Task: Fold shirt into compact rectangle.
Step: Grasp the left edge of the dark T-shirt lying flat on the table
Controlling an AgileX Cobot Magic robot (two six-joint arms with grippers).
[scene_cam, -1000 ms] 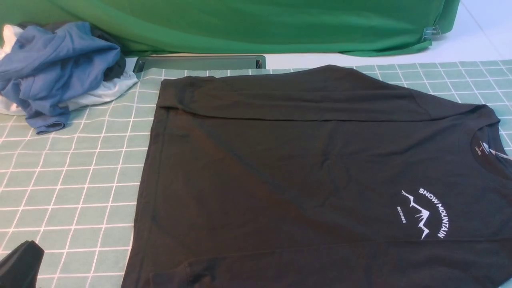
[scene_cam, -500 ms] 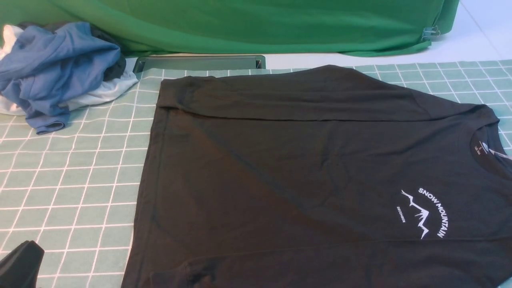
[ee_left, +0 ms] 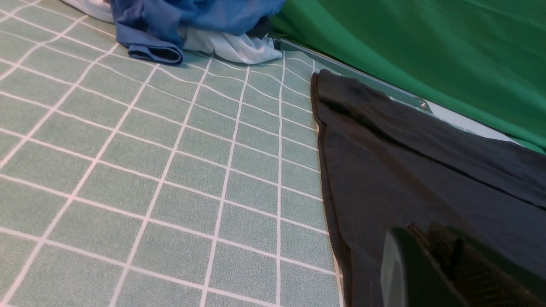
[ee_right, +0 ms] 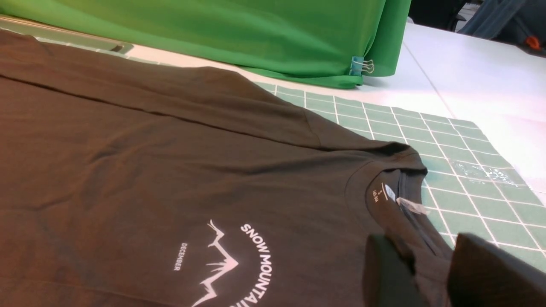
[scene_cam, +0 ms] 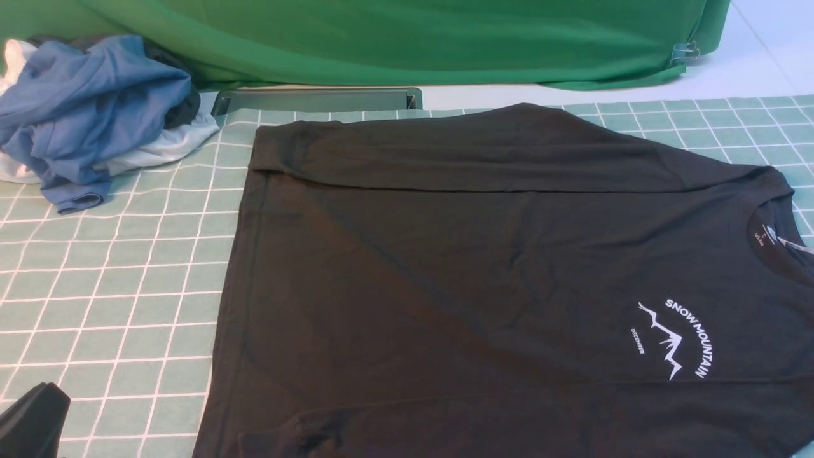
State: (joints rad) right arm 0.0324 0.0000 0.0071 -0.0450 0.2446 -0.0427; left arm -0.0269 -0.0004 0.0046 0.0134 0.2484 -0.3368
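Shirt (scene_cam: 445,273) dark, spread flat, long edges folded inward

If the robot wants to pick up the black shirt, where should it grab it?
I'd pinch the shirt at its bottom hem, the edge on the robot's left, coming in from that side. The hem is long and nearly straight, with gridded cloth showing beside it, so one finger could probably slip under and one go on top. The shirt lies flat, so come in low.
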